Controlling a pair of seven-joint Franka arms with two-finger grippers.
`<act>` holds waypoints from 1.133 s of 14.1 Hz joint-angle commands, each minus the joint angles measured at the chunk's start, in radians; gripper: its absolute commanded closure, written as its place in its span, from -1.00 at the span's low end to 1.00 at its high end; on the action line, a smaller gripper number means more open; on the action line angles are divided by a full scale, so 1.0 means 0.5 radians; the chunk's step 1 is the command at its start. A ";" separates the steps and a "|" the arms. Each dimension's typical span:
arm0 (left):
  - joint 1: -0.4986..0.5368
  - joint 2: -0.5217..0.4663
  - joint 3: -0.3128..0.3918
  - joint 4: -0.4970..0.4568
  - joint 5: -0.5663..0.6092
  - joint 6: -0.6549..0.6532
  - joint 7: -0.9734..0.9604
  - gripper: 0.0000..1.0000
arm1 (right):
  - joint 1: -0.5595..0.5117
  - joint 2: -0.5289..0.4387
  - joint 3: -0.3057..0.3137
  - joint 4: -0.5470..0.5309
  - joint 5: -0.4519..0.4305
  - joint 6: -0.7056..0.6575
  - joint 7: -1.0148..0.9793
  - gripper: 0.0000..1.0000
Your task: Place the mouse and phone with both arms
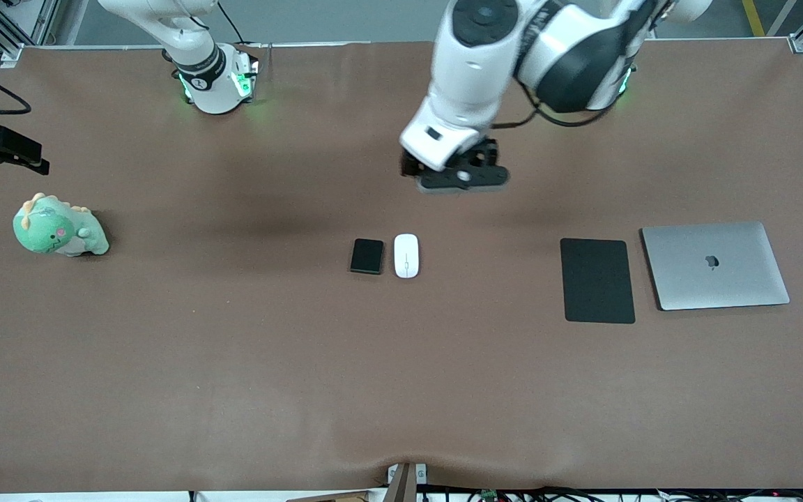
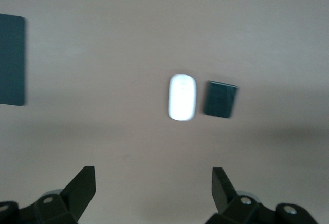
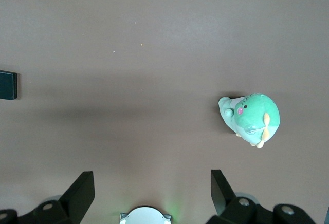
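The white oval mouse and the small black phone lie side by side at the table's middle, the phone toward the right arm's end. My left gripper hangs open and empty over the bare table, between its base and the two things. The left wrist view shows the mouse and phone ahead of the open left gripper. My right gripper is open and empty, high over the table; a black edge of the phone shows in that view.
A flat black mouse pad and a closed silver laptop lie toward the left arm's end. A green dinosaur toy sits toward the right arm's end, also in the right wrist view. My black right gripper shows at that edge of the front view.
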 commanded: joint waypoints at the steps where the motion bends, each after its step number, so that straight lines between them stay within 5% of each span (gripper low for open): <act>1: -0.197 0.150 0.027 0.080 0.167 0.054 -0.195 -1.00 | -0.005 0.053 0.024 0.008 -0.010 0.001 -0.009 -1.00; 16: -0.029 0.871 0.027 -0.024 0.346 0.852 -0.110 -1.00 | 0.025 0.182 0.030 -0.001 0.005 -0.003 -0.015 -1.00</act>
